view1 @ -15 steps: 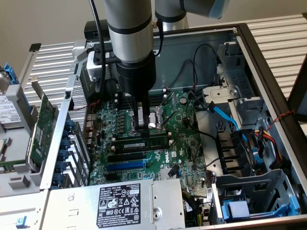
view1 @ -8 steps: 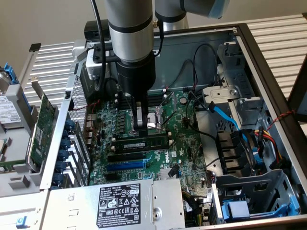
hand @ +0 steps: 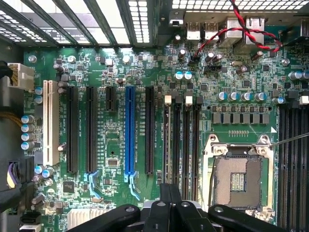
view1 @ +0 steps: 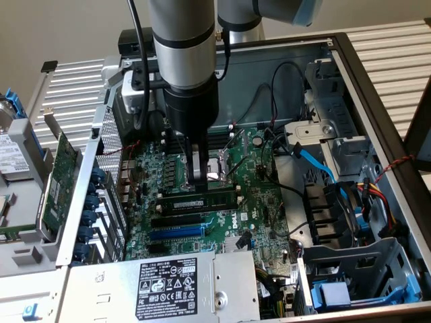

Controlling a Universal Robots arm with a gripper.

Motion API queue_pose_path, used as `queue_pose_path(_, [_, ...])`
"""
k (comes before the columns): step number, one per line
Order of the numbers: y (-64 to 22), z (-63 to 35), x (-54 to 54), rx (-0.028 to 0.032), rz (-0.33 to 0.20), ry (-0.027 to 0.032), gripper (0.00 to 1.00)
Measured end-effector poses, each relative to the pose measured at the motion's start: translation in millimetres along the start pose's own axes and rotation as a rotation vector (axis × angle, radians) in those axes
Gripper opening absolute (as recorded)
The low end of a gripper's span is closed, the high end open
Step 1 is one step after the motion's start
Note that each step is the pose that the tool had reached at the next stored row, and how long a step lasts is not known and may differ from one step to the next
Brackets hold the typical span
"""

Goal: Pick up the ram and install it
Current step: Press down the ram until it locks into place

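The ram (view1: 202, 200), a thin green stick with black chips and a white label, stands on edge in the memory slot nearest the expansion slots of the motherboard (view1: 262, 202). My gripper (view1: 196, 178) hangs straight down from the arm, its fingers shut together with nothing seen between them. The tips are just over the ram's top edge near its middle; I cannot tell if they touch it. In the wrist view the shut gripper (hand: 166, 189) sits over the outermost of the black memory slots (hand: 186, 140), where the ram is edge-on and hard to make out.
The open CPU socket (view1: 219, 165) (hand: 239, 179) lies just beyond the memory slots. A power supply (view1: 168, 282) fills the case's near side. A blue cable (view1: 313, 161) and drive bays (view1: 337, 208) are on the exterior view's right. A green expansion card (view1: 57, 182) stands outside the case.
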State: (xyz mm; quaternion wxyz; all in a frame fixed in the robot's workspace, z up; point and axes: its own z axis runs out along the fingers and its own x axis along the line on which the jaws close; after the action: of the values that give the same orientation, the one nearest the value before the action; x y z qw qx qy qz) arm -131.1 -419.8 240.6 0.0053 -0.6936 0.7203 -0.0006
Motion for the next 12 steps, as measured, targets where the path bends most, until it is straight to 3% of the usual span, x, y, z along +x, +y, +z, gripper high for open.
queue_pose_path(2, [-0.4,1.2,-0.8,-0.002,0.001,0.0002,0.1])
queue_pose_path(7, [-0.8,2.4,-1.2,-0.0206,0.002,0.0009,0.1])
queue_pose_path(12, [-1.5,3.2,-1.7,-0.0206,0.002,0.0007,0.1])
